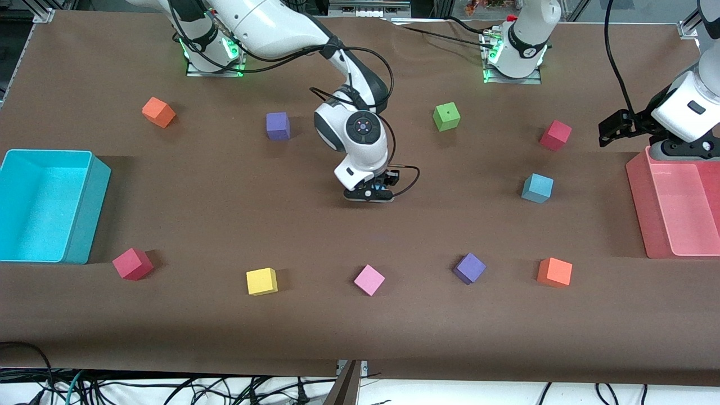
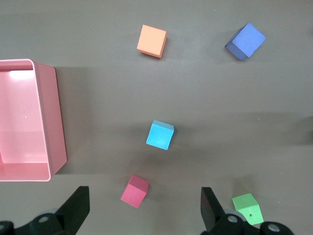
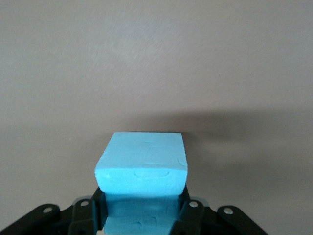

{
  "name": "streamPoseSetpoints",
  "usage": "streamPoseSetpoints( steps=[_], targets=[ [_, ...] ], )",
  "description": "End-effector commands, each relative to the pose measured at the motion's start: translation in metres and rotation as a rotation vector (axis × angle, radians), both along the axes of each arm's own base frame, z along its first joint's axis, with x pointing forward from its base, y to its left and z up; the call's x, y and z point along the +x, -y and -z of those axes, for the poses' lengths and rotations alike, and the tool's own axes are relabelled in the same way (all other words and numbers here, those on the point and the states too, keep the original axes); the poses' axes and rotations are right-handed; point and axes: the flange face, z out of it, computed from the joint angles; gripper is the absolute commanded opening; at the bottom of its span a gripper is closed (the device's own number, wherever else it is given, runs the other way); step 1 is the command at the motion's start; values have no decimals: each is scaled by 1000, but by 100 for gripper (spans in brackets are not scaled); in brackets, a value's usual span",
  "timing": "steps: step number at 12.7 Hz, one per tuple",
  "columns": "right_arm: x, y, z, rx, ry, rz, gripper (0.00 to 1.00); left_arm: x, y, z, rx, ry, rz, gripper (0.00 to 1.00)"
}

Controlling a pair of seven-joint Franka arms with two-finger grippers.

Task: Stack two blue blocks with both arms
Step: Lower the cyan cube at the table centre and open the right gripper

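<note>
One blue block [image 3: 142, 164] sits squeezed between the fingers of my right gripper [image 3: 142, 211], which is shut on it. In the front view this gripper [image 1: 369, 195] is low over the middle of the table and its hand hides the block. The second blue block [image 1: 537, 187] [image 2: 160, 135] rests alone on the table toward the left arm's end. My left gripper [image 1: 607, 133] [image 2: 144, 203] hangs open and empty high above the table beside the pink bin, and the free block shows below it in its wrist view.
A pink bin [image 1: 675, 208] stands at the left arm's end and a cyan bin [image 1: 50, 205] at the right arm's end. Scattered cubes: green [image 1: 446, 116], crimson [image 1: 556, 135], orange [image 1: 554, 271], purple [image 1: 469, 268], pink [image 1: 369, 279], yellow [image 1: 261, 281].
</note>
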Motion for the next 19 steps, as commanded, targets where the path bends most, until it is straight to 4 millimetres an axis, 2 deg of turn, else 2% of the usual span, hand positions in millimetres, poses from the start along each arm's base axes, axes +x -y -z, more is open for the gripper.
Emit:
streamPoseSetpoints(
  steps=[1,2,3,6,8,10,12,16,17,19],
  targets=[
    [-2,-11,10,8,10,12,45,-5,0,-3,-19,-6,-6,100],
    [-2,-10,9,6,10,7,81,-5,0,-3,-19,-6,-6,100],
    [-2,-10,9,0,16,-6,100,-5,0,-3,-19,-6,-6,100],
    [5,-5,-4,-3,18,-6,100,-5,-1,-3,-19,-6,-8,100],
    [16,3,-31,-38,-3,-123,100,-5,-1,-3,-20,-8,-5,100],
    [44,28,-74,-42,-23,-244,100,-5,-1,-3,-20,-8,-6,100],
    [72,62,-97,-26,-9,-406,100,-5,-3,-3,-20,-8,-10,100],
    [119,133,-108,-20,-27,-688,100,-5,-5,-3,-21,-7,-3,100],
    [128,152,-106,-13,-41,-767,100,-2,1,3,-18,-20,1,100],
    [139,177,-94,116,-56,-906,100,3,5,22,-19,-68,15,100]
  ],
)
